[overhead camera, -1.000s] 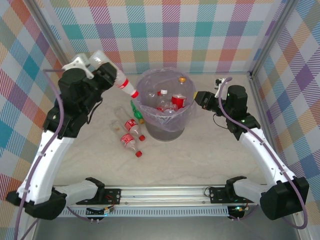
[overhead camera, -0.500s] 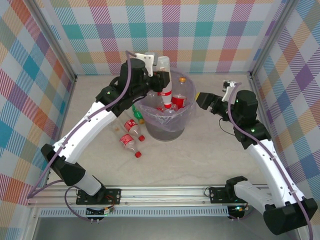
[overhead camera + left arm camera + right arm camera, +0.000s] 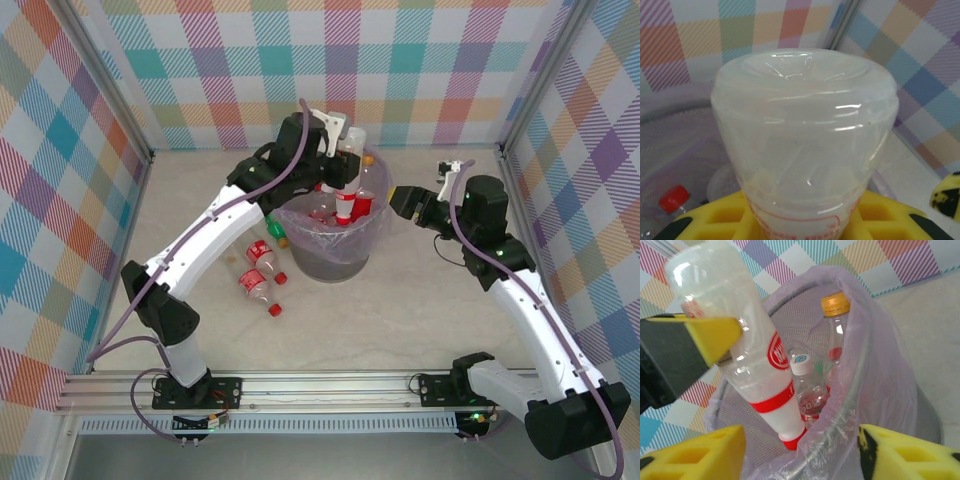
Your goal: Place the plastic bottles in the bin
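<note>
Top external view: several loose clear plastic bottles [image 3: 262, 272] lie on the beige table [image 3: 400, 310] just left of the round grey, lilac-lined bin [image 3: 335, 265]; left gripper [image 3: 345, 170] clamps a clear red-labelled bottle [image 3: 346, 203] cap-down over the bin's mouth; right gripper [image 3: 399, 199] has its jaws apart and empty, just right of the rim.
</note>
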